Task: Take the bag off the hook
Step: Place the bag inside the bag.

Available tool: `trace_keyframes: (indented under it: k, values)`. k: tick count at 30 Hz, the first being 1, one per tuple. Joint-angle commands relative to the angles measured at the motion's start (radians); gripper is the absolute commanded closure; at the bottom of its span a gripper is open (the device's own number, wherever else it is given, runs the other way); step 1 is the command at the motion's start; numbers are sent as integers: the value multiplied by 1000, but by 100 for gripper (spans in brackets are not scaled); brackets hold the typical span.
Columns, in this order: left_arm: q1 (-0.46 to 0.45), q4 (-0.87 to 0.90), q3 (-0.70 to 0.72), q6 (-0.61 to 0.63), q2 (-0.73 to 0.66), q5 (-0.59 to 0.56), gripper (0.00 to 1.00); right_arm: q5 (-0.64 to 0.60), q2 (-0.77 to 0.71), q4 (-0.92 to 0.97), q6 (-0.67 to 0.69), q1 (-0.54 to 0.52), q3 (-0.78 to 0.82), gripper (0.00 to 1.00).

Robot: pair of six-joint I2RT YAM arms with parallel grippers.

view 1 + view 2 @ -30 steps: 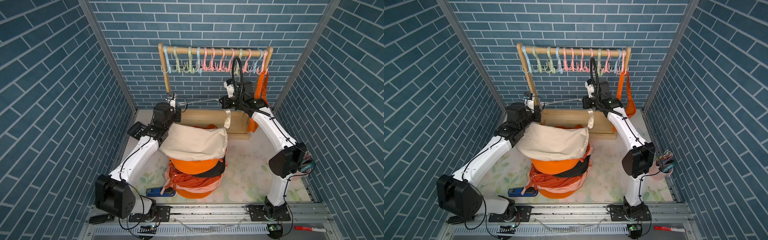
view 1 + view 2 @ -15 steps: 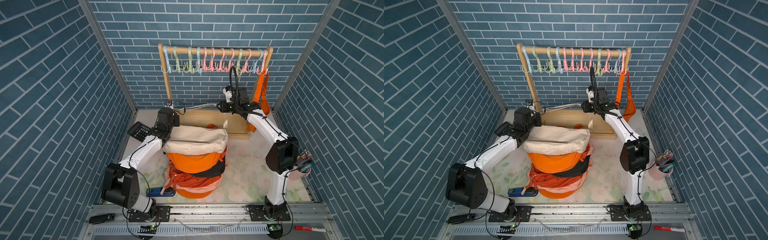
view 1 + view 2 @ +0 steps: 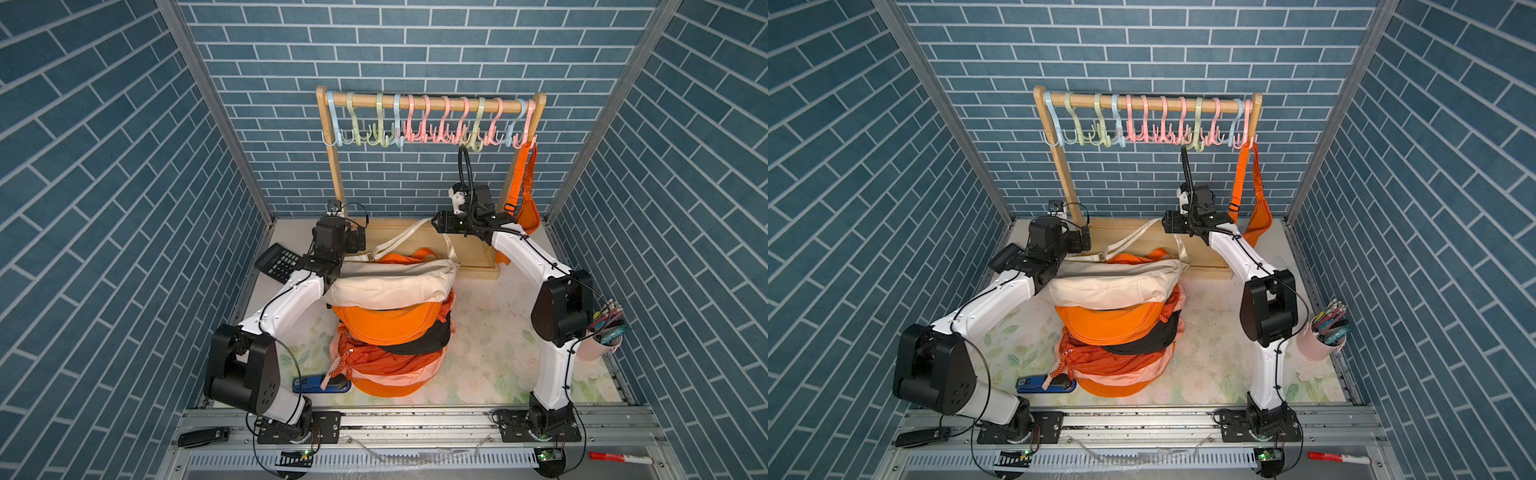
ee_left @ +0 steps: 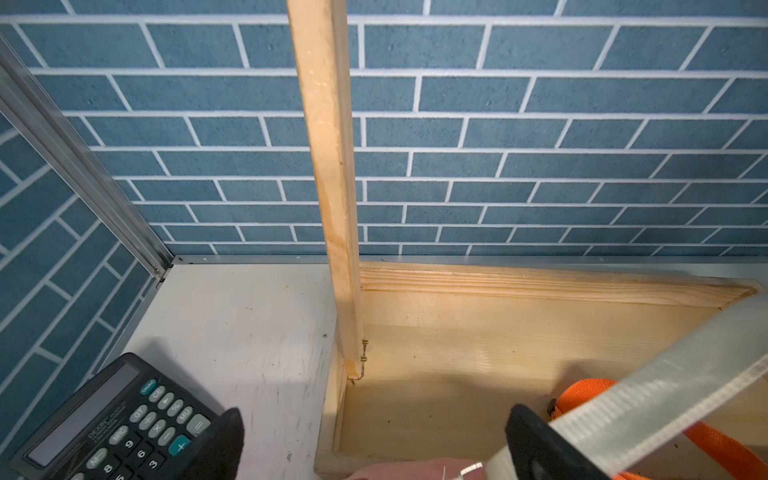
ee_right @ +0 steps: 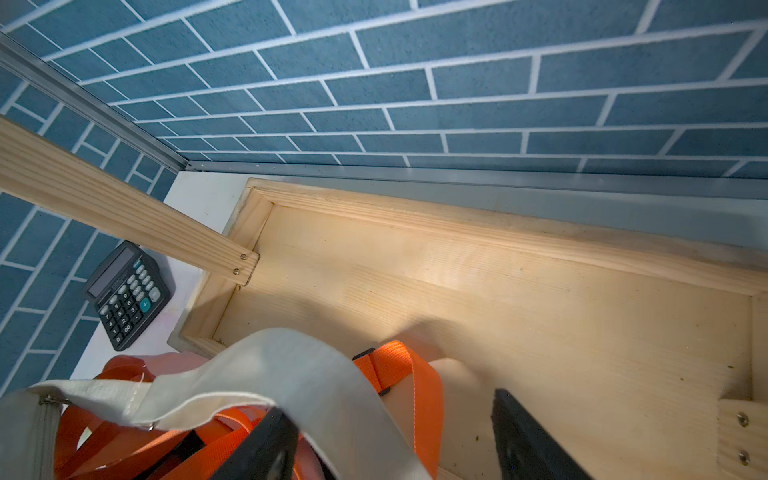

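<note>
A cream bag [image 3: 390,282] lies on top of a pile of orange bags [image 3: 386,345] in both top views. Its cream strap [image 3: 399,239] runs slack from my left gripper [image 3: 357,241] up to my right gripper [image 3: 436,222]. My left gripper [image 4: 376,432] is open, and the strap [image 4: 665,395] rests against one finger. My right gripper [image 5: 390,432] is open too, with the strap [image 5: 299,374] draped loosely over one finger. Another orange bag [image 3: 525,199] hangs from the rightmost pink hook [image 3: 521,141] on the wooden rack [image 3: 428,102], just behind my right wrist.
The rack's wooden base tray [image 5: 498,291] lies under both grippers, its left post [image 4: 332,187] close to my left gripper. A black calculator [image 3: 279,262] is at the left, a blue stapler [image 3: 320,384] in front of the pile, and a pink pen cup [image 3: 602,336] at the right.
Both grippers have gone from shut to open. The cream bag has sunk onto the pile, and its strap, stretched taut between the grippers a second ago, now hangs slack.
</note>
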State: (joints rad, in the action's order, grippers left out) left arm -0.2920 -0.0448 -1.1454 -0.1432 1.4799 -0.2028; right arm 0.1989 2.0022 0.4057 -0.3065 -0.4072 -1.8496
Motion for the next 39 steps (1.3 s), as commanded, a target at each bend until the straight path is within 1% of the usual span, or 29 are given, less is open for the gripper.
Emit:
trace_keyframes:
  k: [1, 5, 8, 12, 14, 17, 21, 27, 31, 33, 36, 39]
  values:
    - [5, 21, 4, -7, -67, 2, 1, -65, -72, 50, 31, -3, -37, 27]
    - [4, 21, 26, -32, -124, 24, 1, -75, -72, 96, 40, -5, -33, 27]
    - [-6, 3, 67, -53, -169, 55, 1, -73, -91, 108, 43, -8, -3, 27]
    - [-48, 11, 106, -53, -200, 58, 2, -92, -116, 136, 54, -15, 26, 27]
    - [-67, 4, 130, -64, -209, 64, 2, -105, -120, 162, 66, -16, 21, 26]
    - [-97, 2, 152, -73, -211, 70, 4, -163, -120, 206, 89, -16, 2, 24]
    - [-139, 14, 176, -71, -219, 73, 7, -172, -124, 247, 104, -16, -15, 24]
    - [-221, -39, 344, -106, -321, 22, 10, -161, -182, 225, 102, -32, 46, 24]
    - [-313, -23, 393, -99, -325, -31, 10, -166, -236, 207, 106, -45, 89, 24]
    - [-343, -33, 428, -105, -330, -57, 11, -163, -268, 186, 103, -48, 117, 24]
    - [-354, -42, 474, -117, -354, -72, 11, -164, -308, 171, 102, -47, 144, 24]
    - [-356, -19, 467, -100, -373, -80, 11, -168, -336, 167, 102, -48, 149, 24]
